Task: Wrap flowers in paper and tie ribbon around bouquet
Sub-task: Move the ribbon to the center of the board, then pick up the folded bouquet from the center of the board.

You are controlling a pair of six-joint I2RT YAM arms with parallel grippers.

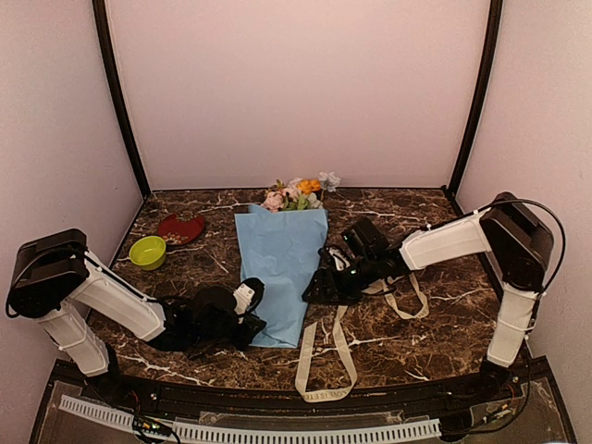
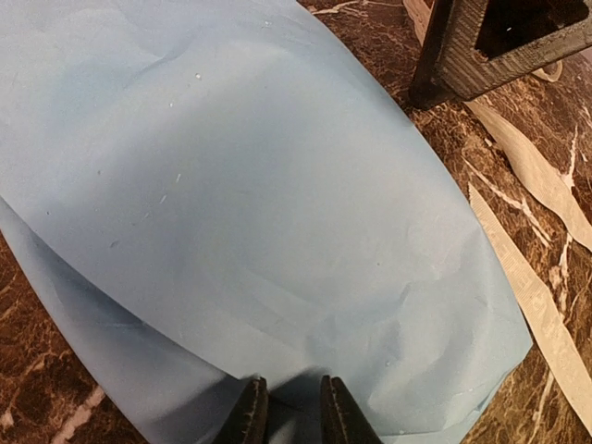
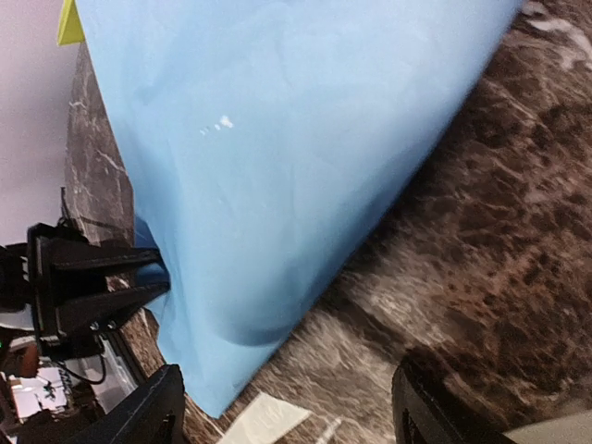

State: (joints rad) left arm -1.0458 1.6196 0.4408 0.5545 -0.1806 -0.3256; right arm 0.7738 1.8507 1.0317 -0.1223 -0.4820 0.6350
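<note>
Biggest thing first: a dark marbled surface [image 1: 194,268] with everything laid out on it. Down the middle lies the paper [image 1: 277,268], light blue side up, running from the far side toward the near edge. It's not flat, it bulges up in a soft curve like it's folded over something.

Both arms reach in low from either side. The left pincer [image 2: 294,407] is at the paper's near left edge, and its fingers are nipped onto that edge, so it's pinching the paper. The right pincer [image 3: 291,402] sits at the paper's right edge with its fingers spread wide and that edge running in between them.

The ribbon [image 1: 324,395] is cream and floppy. It lies right of the paper in a long loop that reaches the near edge, with more of it trailing under the right arm.

The flowers [image 1: 298,194] poke out of the paper's far end, pink, orange and white heads. The stems are hidden under the sheet.

Off to the left, well clear of the paper, are a red dish [image 1: 180,228] and a lime green bowl [image 1: 147,252] next to each other.
</note>
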